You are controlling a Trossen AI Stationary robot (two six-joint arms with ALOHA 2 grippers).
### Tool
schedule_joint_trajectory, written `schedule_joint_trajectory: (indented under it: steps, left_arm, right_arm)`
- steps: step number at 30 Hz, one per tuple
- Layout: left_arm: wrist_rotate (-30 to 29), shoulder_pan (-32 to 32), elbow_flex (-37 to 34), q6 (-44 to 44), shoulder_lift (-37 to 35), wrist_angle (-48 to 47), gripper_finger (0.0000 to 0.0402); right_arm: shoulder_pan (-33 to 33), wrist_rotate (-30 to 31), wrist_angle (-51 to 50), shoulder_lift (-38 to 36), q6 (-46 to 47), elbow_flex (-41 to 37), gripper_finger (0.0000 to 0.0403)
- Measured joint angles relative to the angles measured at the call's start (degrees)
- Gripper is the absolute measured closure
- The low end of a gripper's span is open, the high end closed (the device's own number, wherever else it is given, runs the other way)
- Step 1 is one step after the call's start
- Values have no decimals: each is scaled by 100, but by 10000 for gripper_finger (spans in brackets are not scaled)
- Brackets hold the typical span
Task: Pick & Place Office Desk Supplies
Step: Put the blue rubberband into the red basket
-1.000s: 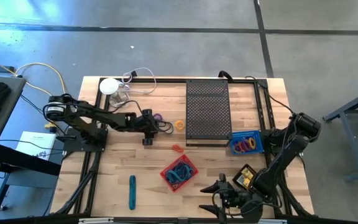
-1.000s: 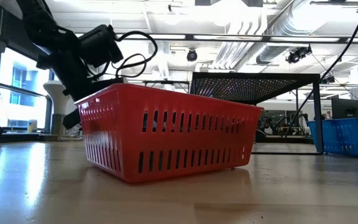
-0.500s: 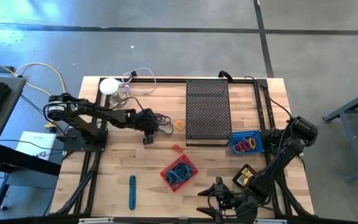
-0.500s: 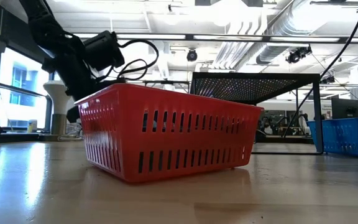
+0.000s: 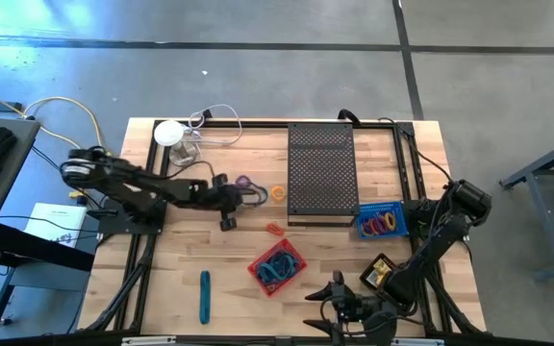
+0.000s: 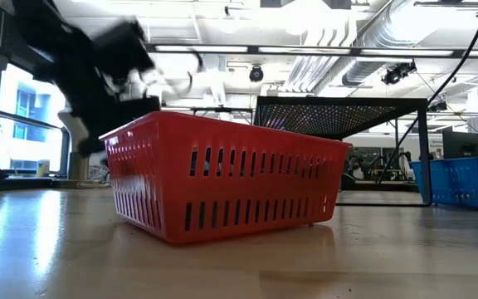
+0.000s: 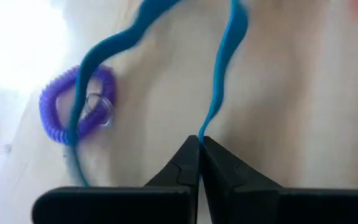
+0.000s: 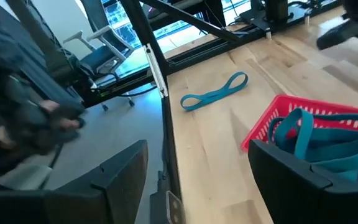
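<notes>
Gripping: left gripper (image 7: pixel 199 142) pinches a blue elastic band (image 7: pixel 224 68) beside the purple coil ring (image 7: pixel 74 107); lift slowly, freeing the snagged ring. Right gripper (image 8: pixel 197 168) idle, spread.

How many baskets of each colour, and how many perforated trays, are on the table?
Red basket: 1
Blue basket: 1
Black perforated tray: 1
Total: 3

Industrial workshop: exposed ceiling ducts (image 6: pixel 363 50), concrete floor (image 5: pixel 258 77), office chairs (image 8: pixel 98 53).
</notes>
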Motion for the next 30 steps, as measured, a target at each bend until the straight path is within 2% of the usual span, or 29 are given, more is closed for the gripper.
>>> schedule_joint_trajectory:
  steps: [5,10,15,19,24,30]
  left_arm:
    - [-584,-856,272,-230,-840,-170,400]
    - [-609,-1940,710,-375,-1440,-134,400]
    - [-625,-3045,1234,-416,-1446,-99,401]
    - [-605,-3748,1364,-272,-1191,864,401]
    - [-611,-4021,1366,86,-722,2023,401]
    - [-542,-3676,1366,287,63,3127,401]
  right_arm:
    - [-70,-1,-97,0,-141,0,137]
    - [-175,3,-204,0,-123,0,137]
    - [-267,-3,-319,0,-69,0,137]
    - [-306,-25,-341,2,-58,0,137]
    - [-308,-23,-339,2,-66,0,137]
    - [-349,21,-346,2,-73,0,137]
